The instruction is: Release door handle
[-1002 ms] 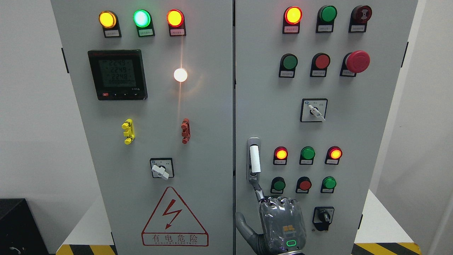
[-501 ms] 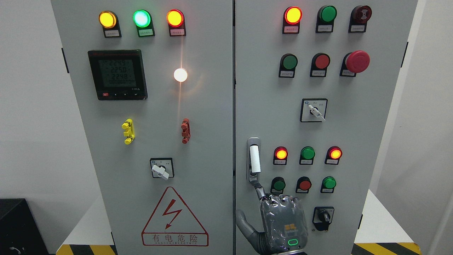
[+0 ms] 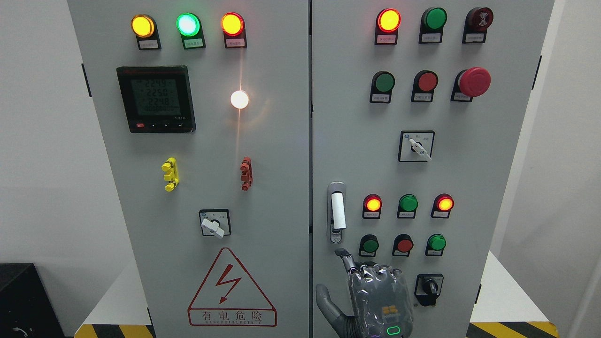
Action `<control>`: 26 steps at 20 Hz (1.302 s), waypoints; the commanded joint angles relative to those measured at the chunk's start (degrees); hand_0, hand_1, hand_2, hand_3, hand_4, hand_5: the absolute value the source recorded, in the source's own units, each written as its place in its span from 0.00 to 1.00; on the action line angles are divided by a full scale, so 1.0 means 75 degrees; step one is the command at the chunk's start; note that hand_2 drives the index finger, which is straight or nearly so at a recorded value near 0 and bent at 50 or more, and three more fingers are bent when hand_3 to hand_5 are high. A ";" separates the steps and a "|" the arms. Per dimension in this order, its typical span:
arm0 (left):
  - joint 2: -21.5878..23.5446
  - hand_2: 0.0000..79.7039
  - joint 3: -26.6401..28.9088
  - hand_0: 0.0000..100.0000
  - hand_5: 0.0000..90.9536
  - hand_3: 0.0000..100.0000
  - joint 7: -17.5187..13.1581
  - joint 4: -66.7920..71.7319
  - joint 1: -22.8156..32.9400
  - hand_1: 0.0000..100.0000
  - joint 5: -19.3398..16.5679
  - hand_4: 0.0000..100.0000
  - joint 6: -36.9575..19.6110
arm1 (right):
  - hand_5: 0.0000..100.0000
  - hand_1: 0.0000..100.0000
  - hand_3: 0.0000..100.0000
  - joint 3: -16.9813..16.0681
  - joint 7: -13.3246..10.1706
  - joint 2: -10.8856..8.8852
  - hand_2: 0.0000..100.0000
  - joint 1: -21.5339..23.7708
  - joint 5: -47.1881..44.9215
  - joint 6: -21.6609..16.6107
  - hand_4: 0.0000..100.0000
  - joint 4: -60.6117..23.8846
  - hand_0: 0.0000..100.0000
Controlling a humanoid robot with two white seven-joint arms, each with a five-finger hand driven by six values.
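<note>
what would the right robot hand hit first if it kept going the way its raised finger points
Most likely the door handle: the right robot hand has one finger extended up and slightly left, its tip just below the handle's lower end. Depth from the door is unclear.

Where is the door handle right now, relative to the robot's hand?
In the head view, the door handle stands upright at the left edge of the right cabinet door, beside the lit red lamp. The right hand is just below, clear of it.

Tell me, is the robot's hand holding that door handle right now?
No. The right hand sits below the door handle, its index fingertip pointing up with a gap beneath the handle's lower end.
</note>
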 commanded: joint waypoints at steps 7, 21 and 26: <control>0.0000 0.00 0.0000 0.12 0.00 0.00 0.0001 0.0223 -0.0199 0.56 -0.0002 0.00 0.0002 | 1.00 0.40 1.00 -0.0074 0.0092 -0.0026 0.76 0.0480 -0.0005 -0.0204 0.98 -0.1040 0.35; 0.0000 0.00 0.0000 0.12 0.00 0.00 0.0001 0.0223 -0.0199 0.56 -0.0002 0.00 0.0002 | 1.00 0.36 1.00 -0.0074 0.0619 -0.0003 0.95 -0.0093 -0.0041 -0.0122 1.00 -0.0924 0.35; 0.0000 0.00 0.0000 0.12 0.00 0.00 0.0001 0.0223 -0.0200 0.56 0.0009 0.00 0.0002 | 1.00 0.28 1.00 -0.0074 0.0923 0.0009 0.96 -0.0282 -0.0041 -0.0087 1.00 -0.0900 0.34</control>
